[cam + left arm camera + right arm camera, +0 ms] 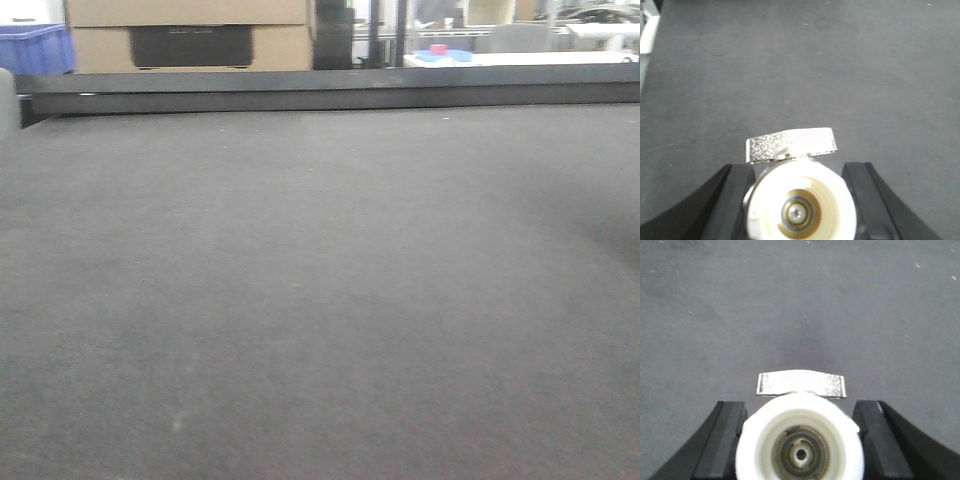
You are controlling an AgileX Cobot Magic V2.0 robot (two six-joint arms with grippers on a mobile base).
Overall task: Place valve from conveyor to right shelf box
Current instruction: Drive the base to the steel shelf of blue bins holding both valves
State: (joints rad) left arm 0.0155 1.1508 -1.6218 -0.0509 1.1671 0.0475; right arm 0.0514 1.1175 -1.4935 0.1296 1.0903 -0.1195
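Note:
In the left wrist view a valve (800, 200) with a white round end, a brass bore and a silver handle (790, 144) sits between the black fingers (732, 200) of my left gripper (797, 197), which is shut on it above the conveyor (800, 75). The right wrist view shows another white-ended valve (800, 442) with a silver handle (801, 384), and my right gripper (800, 440) is shut on it, its fingers (722, 440) pressed to both sides. The front view shows only the dark grey conveyor (320, 300); neither arm appears there. The right shelf box is out of view.
A dark metal rail (330, 90) borders the belt's far edge. Behind it stand cardboard boxes (190, 35), a blue bin (35, 48) at far left and a white table with a small red item (438, 50).

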